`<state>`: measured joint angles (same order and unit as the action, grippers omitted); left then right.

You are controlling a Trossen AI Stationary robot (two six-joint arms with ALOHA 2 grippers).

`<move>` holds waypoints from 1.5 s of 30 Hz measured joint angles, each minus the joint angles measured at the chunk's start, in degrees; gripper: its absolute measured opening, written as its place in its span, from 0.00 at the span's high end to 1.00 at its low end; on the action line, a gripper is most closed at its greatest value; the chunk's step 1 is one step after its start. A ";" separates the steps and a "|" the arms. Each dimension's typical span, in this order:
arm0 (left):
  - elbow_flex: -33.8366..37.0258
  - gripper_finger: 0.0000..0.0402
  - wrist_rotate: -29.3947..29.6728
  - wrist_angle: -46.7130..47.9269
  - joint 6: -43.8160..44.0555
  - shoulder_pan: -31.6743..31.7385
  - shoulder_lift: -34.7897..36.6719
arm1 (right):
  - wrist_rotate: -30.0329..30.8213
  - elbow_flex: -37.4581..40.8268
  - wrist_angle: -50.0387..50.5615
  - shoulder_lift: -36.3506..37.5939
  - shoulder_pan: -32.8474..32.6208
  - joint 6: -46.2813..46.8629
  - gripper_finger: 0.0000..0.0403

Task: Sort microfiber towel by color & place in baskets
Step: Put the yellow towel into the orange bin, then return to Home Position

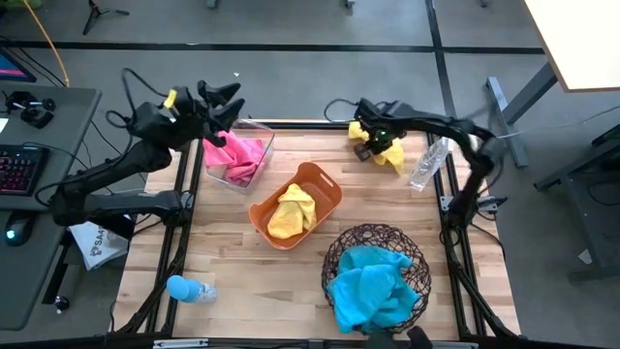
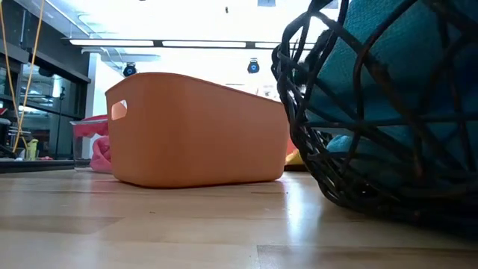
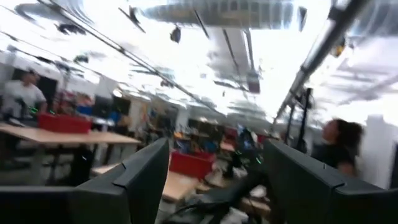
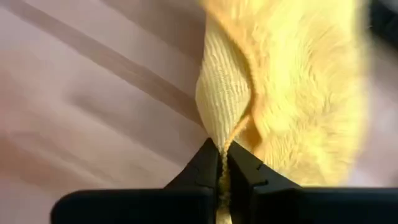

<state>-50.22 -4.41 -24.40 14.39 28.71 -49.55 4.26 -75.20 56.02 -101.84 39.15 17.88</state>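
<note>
My right gripper [image 1: 362, 134] is over the table's far right part, shut on a yellow towel [image 1: 389, 151]. In the right wrist view the towel [image 4: 292, 87] spreads out beyond the shut fingers. My left gripper [image 1: 219, 97] is open and raised above the far end of the clear bin [image 1: 262, 143], which holds pink towels [image 1: 232, 155]; its wrist view looks out into the room. The orange tub [image 1: 325, 184] holds yellow towels [image 1: 293, 209]. Sky-blue towels [image 1: 370, 287] fill the round wire basket [image 1: 407, 242]. My right gripper pinches a narrow bunched fold of the yellow towel [image 4: 221, 144] between its two fingertips, coming from above and pointing nearly straight down. The rest of the towel hangs loose past the fingers over the wooden table. Whether its lower end rests on the table, I cannot tell.
A clear plastic bottle [image 1: 426, 165] lies next to the yellow towel at the table's right edge. Another bottle with a blue end [image 1: 186, 288] lies near the near left corner. In the low view the orange tub [image 2: 194, 127] and wire basket [image 2: 373, 112] stand close together. People show in the room.
</note>
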 joint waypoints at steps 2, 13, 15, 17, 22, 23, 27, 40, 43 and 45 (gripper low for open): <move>0.00 0.38 1.27 -0.33 -0.36 0.05 0.40 | -0.32 0.00 -2.74 5.49 -1.11 -0.20 0.98; 0.00 0.38 9.57 -0.32 -1.91 0.15 -0.75 | -21.81 -0.15 -29.24 21.09 -13.21 2.63 1.00; 0.00 0.38 9.66 -0.66 -0.38 0.15 -0.75 | -25.61 -0.15 -33.49 20.26 -17.33 2.29 1.00; 0.00 0.38 9.67 -0.62 0.92 0.15 -0.79 | -28.01 -0.15 -37.45 19.10 -21.22 0.83 1.00; 0.00 0.38 9.69 -1.22 2.63 0.15 -0.80 | -26.24 -0.15 -42.50 15.22 -26.97 -1.49 1.00; 0.00 0.38 9.65 -1.37 3.04 0.15 -0.80 | -24.03 -0.15 -42.57 14.21 -27.66 -1.46 1.00; 0.00 0.38 7.38 -1.75 3.44 0.15 -0.80 | -16.90 -0.15 -43.23 9.73 -29.36 -0.59 1.00; 0.00 0.38 -10.24 -0.95 7.95 -4.34 0.85 | -15.13 -0.15 -44.47 4.04 -34.44 12.91 0.67; 0.00 0.38 -10.42 -0.86 7.56 -5.75 1.26 | -14.12 -0.15 -44.01 4.13 -34.03 13.44 0.49; 0.00 0.38 -10.35 -0.63 7.39 -6.58 1.24 | -14.88 -0.15 -44.13 4.84 -33.40 14.82 0.39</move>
<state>-50.22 -14.76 -25.03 21.78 22.13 -48.31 -10.62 -75.35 11.89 -97.00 5.74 32.70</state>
